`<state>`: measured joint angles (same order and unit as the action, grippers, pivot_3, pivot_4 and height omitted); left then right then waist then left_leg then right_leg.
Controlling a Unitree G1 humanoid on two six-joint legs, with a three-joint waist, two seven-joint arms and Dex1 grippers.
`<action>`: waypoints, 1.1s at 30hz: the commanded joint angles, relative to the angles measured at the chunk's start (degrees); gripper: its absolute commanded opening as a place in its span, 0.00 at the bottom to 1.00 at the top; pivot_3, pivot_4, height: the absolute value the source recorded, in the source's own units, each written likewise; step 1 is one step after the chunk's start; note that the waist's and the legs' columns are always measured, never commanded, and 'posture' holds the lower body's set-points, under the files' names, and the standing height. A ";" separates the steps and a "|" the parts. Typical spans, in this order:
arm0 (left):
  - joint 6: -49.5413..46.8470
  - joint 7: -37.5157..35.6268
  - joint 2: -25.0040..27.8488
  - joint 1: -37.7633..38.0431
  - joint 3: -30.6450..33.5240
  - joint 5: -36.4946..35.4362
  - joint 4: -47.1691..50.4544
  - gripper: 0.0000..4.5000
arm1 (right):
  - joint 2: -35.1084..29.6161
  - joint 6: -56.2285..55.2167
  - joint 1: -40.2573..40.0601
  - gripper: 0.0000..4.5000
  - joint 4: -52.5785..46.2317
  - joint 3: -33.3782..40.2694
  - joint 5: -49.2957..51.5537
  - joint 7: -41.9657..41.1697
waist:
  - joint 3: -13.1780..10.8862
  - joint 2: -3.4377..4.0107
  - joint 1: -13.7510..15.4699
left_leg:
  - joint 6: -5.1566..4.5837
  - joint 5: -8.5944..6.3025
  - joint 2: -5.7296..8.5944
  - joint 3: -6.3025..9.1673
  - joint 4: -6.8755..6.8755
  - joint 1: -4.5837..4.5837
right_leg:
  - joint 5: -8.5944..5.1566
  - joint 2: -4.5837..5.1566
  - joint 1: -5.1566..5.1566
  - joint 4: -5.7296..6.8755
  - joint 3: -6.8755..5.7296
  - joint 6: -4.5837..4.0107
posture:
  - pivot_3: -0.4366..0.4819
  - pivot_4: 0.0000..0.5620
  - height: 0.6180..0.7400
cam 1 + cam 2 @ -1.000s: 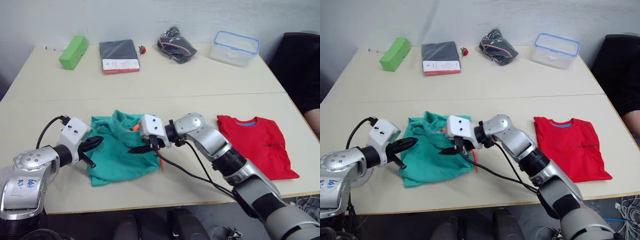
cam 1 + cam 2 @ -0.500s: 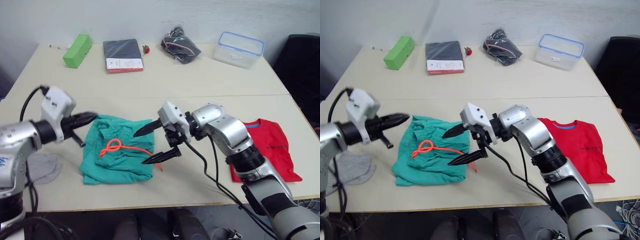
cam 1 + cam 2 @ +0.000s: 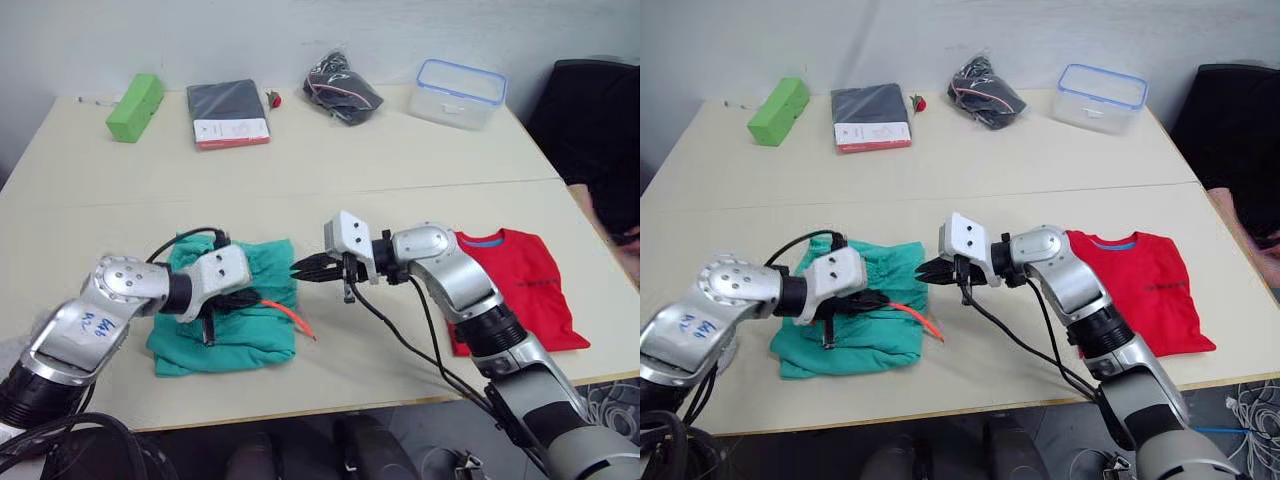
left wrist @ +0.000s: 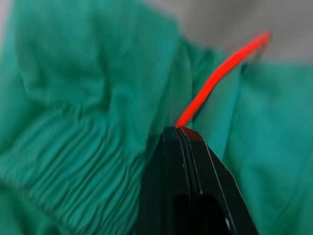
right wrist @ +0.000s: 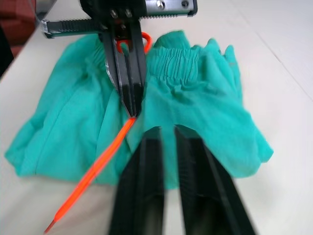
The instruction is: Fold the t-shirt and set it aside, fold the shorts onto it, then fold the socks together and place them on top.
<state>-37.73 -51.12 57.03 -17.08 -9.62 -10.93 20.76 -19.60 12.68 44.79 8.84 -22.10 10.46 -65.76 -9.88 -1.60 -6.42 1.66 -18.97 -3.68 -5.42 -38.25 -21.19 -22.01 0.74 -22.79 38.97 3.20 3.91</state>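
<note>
- On the teal cloth, my left gripper [image 3: 872,298] has its two black fingers pressed together, tips lying on the shorts [image 3: 845,318] right where the orange drawstring [image 3: 916,316] runs out; whether the cord is actually pinched between the tips I cannot tell
- I judge those tips sit there to handle the drawstring while the next fold is set up
- Just off the shorts' right edge, my right gripper [image 3: 931,270] hovers with its fingers nearly together and nothing between them, aimed at the cloth so it can take that edge
- The shorts lie bunched and partly folded at the near middle of the table [image 3: 970,140], the drawstring trailing off them to the right, where a fold could trap it
- The t-shirt [image 3: 1137,287] rests folded and flat to my right, well apart from the shorts, set aside as the base of the stack
- Along the far edge sit a green block [image 3: 778,97], a dark packaged garment [image 3: 871,115], a black bag [image 3: 987,92] and a clear container [image 3: 1102,96], all out of my working area
</note>
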 commanded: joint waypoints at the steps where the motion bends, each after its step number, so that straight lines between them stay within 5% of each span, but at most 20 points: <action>1: 0.27 1.43 1.05 4.85 3.87 0.75 3.01 0.00 | 3.71 -4.84 3.18 0.01 3.26 -1.09 -1.56 -0.36 | 0.00 0.01 0.02 | 0.00 0.00 0.00 0.01 0.00 0.00 | 0.00 0.01 0.00 0.01 -0.01 0.00 | 0.48 0.27 1.00; 7: -0.22 4.55 -0.29 12.80 6.75 1.51 6.25 0.00 | 10.03 -13.31 7.26 0.01 16.37 -5.09 -8.69 1.47 | 0.00 0.01 -0.07 | 0.01 0.01 0.00 0.02 0.00 0.07 | 0.00 0.03 0.01 0.09 -0.02 -0.01 | 0.48 0.27 1.00; 12: -0.32 6.71 -2.76 15.59 8.37 1.00 5.67 0.00 | 12.10 -27.44 13.30 0.01 34.02 -8.46 -22.14 16.47 | 0.00 0.02 -0.16 | 0.00 0.01 0.04 -0.01 -0.06 0.11 | 0.00 0.08 0.05 0.13 -0.01 -0.02 | 0.48 0.27 1.00; 15: -0.68 6.86 -3.16 17.07 9.43 0.51 6.10 0.00 | 13.73 -27.64 17.86 0.01 43.85 -3.82 -21.11 23.06 | 0.00 0.02 -0.37 | 0.05 0.05 0.04 -0.02 -0.09 0.15 | -0.01 0.07 0.04 0.22 -0.02 -0.03 | 0.48 0.27 1.00; 22: 0.28 7.16 -4.16 17.73 9.68 0.53 4.71 0.00 | 13.20 -27.36 22.44 0.01 53.65 2.87 -18.89 22.45 | -0.01 0.04 -0.61 | 0.10 0.10 0.04 -0.01 -0.01 0.21 | -0.02 0.06 0.05 0.33 -0.03 -0.08 | 0.48 0.27 1.00; 25: 0.68 7.29 -5.52 16.70 10.75 -0.39 3.62 0.00 | 13.29 -19.28 22.87 0.01 50.18 9.69 -10.16 12.94 | -0.05 0.12 -0.61 | 0.11 0.12 0.04 -0.02 -0.02 0.19 | -0.02 0.05 0.05 0.35 -0.03 -0.08 | 0.48 0.27 1.00; 29: 6.44 7.17 -8.67 15.48 15.32 -2.38 0.24 0.00 | 7.78 5.67 17.82 0.01 31.58 13.32 0.40 -1.39 | -0.15 0.28 0.12 | 0.10 0.13 0.03 0.01 -0.07 0.16 | -0.02 0.06 0.04 0.56 -0.04 -0.07 | 0.48 0.27 1.00; 33: 7.44 4.64 -9.56 16.87 22.08 -8.07 1.15 0.00 | 0.74 36.02 8.61 0.19 11.01 11.88 9.17 -3.98 | -0.08 0.16 0.98 | 0.08 0.11 0.00 0.23 0.00 0.03 | -0.02 0.07 0.04 0.52 -0.14 -0.08 | 0.48 0.27 1.00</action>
<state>-30.42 -45.48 47.75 -0.48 8.19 -15.62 20.21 -17.98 36.89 55.86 27.78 -10.04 15.12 -69.02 -9.96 -1.44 -5.44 1.73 -18.86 -3.67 -5.18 -38.24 -21.19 -22.03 0.83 -22.75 39.46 3.06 3.83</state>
